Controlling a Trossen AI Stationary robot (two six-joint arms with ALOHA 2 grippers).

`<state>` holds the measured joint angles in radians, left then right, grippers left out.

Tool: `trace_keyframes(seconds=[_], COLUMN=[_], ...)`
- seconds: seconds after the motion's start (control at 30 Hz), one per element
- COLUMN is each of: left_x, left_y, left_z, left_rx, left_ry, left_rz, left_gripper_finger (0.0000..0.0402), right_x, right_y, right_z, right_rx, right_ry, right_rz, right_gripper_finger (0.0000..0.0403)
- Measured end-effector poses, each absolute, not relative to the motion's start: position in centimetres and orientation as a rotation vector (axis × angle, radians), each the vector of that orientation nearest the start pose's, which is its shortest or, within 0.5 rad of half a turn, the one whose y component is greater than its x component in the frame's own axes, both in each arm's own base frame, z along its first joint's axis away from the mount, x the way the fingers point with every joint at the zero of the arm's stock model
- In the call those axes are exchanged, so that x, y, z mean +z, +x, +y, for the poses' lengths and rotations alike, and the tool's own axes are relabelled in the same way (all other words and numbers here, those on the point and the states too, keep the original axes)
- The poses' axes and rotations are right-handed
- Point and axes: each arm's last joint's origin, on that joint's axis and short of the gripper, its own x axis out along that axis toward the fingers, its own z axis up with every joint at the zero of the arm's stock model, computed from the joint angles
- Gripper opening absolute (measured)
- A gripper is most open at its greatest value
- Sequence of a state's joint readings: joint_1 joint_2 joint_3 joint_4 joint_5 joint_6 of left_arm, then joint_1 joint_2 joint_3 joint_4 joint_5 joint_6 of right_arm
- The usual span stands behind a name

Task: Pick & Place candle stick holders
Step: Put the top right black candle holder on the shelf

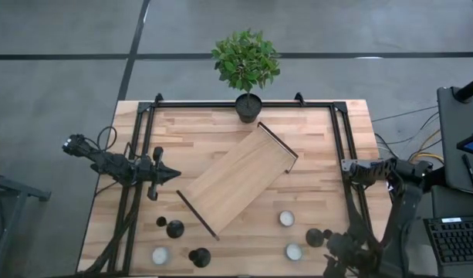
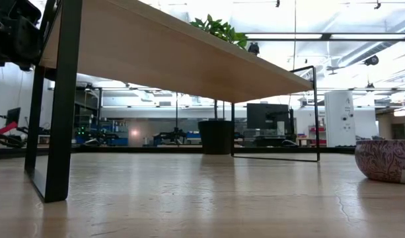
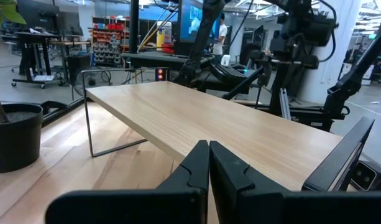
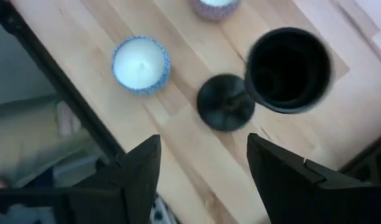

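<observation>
The right gripper (image 4: pixel 202 168), jaws spread wide and empty, hovers above a candle stick holder (image 4: pixel 265 84) at the table's (image 1: pixel 313 139) five o'clock corner. A white candle (image 4: pixel 140 64) sits beside it. The left gripper (image 3: pixel 209 168), pinched closed, waits at nine o'clock.

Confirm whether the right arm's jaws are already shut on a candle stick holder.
No: the right gripper hangs open above the candle stick holder, its jaws apart.

A robotics lab or workshop: beyond the wooden table (image 1: pixel 313 147) stand other robot arms (image 3: pixel 302 37), monitors (image 2: pixel 267 117), stocked shelves (image 3: pixel 112 40) and bare concrete floor (image 1: pixel 59 85).
</observation>
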<state>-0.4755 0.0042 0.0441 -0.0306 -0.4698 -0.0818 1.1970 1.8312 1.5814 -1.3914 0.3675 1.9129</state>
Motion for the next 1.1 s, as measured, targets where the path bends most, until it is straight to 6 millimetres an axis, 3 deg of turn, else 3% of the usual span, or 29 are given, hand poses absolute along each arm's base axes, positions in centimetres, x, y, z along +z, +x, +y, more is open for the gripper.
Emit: trace_keyframes(seconds=[0.17,0.57,1.1], left_x=[17.5,17.5,17.5], left_y=[8.8,8.8,8.8], left_z=[-3.0,-3.0,-3.0], left_rx=[-0.006,-0.006,-0.006], left_ry=[-0.086,-0.086,-0.086], left_rz=[-0.008,-0.008,-0.008], left_gripper_finger=[0.0010,0.0010,0.0010], right_x=[24.9,23.9,21.8], right_y=[13.3,13.4,13.4], right_z=[31.1,30.8,31.1], right_rx=[-0.611,-0.680,-0.761], right_ry=[0.410,0.310,0.208], right_rz=[1.101,0.993,1.042], right_gripper_finger=[0.0224,0.0219,0.0219])
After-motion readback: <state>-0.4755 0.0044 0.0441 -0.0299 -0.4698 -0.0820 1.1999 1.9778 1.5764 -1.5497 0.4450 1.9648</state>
